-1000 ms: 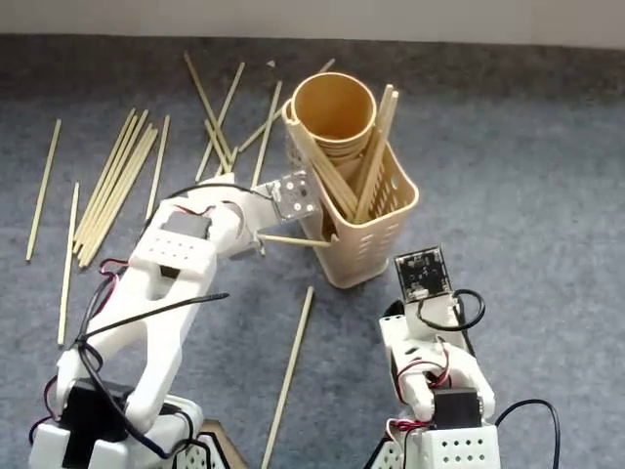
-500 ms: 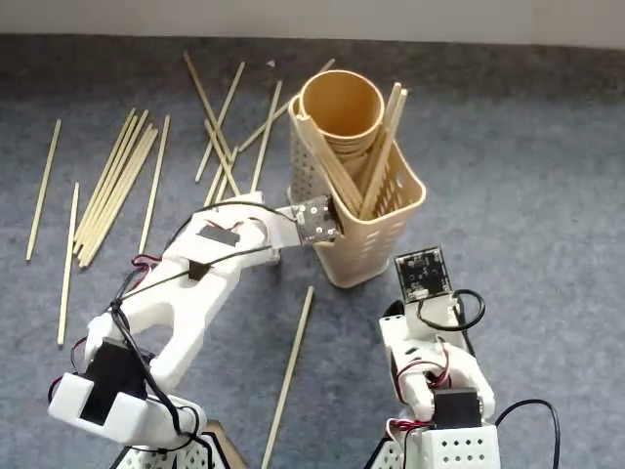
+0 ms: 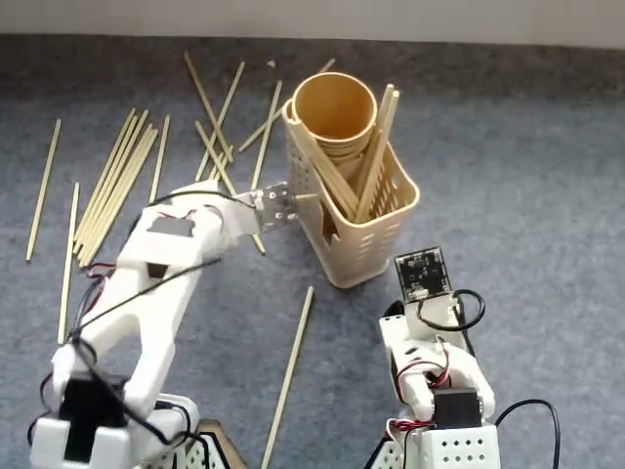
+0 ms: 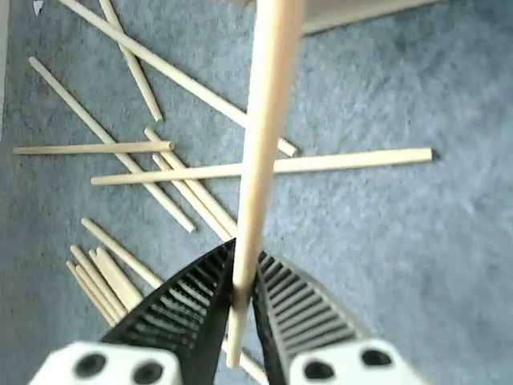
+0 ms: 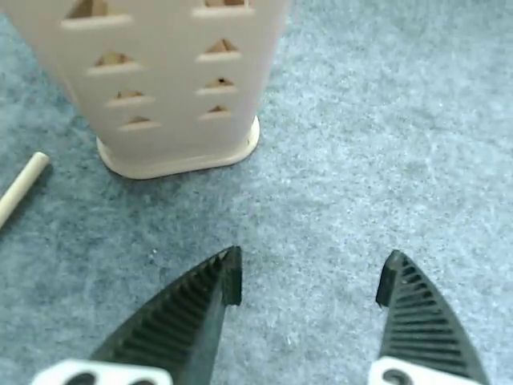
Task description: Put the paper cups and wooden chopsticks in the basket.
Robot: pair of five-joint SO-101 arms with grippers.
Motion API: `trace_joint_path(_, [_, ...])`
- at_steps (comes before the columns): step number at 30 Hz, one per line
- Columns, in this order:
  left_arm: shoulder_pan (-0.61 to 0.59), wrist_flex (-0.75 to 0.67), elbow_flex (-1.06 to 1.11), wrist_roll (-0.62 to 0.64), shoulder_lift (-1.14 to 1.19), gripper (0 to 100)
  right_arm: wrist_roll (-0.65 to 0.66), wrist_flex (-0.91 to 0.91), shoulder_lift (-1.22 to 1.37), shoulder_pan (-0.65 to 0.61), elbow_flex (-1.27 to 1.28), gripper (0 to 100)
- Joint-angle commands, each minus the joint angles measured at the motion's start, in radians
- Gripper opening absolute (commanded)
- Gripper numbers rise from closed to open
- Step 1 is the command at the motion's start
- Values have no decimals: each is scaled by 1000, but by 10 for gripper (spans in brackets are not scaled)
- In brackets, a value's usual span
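Left wrist view: a wooden chopstick (image 4: 263, 136) is pinched near one end by the left tool (image 4: 240, 269), its long free part sticking out over the loose chopsticks (image 4: 264, 165) on the grey carpet (image 4: 417, 233). In the high view that tool sits just beside the wall of the basket (image 3: 376, 244), below the rim. The basket already holds the stacked paper cups (image 3: 334, 107) and several sticks.

To finish the drop well, the free tip likely has to rise clear of the rim. The stick should then tilt towards upright and aim for the gap beside the cups. Letting go too soon would risk jabbing the perforated wall or nudging the basket. The right tool (image 5: 309, 281) hangs spread and empty near the basket's foot.
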Motion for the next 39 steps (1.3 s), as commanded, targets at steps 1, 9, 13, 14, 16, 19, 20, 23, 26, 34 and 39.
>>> trace_joint_path(1, [-42,124,-16,-25,-162,11,-3,-1,-13,-8,-2,275])
trace_joint_path(9, [-206,321,4,-26,-361,11,-3,1,-13,-8,-2,275])
trace_joint_path(13, [-369,273,65,-28,-363,8,-3,4,-13,-8,-2,275])
trace_joint_path(14, [-409,255,81,-26,-363,7,-3,4,-13,-8,-2,275])
trace_joint_path(16, [-463,247,96,3,-361,7,-3,4,-13,-8,-2,275])
trace_joint_path(19, [-483,310,35,189,-372,6,-3,4,-15,-10,-2,275])
trace_joint_path(20, [-470,358,-19,264,-372,6,-3,4,-15,-10,-2,275])
trace_joint_path(23, [-363,519,-232,463,-366,6,-3,4,-16,-10,-2,275])
trace_joint_path(26, [-188,683,-476,664,-364,5,-5,4,-16,-10,-2,275])
trace_joint_path(34, [249,812,-906,1033,-306,5,-5,4,-16,-10,-2,275])
trace_joint_path(39, [328,738,-998,1115,-140,5,-5,5,-16,-10,-2,275])
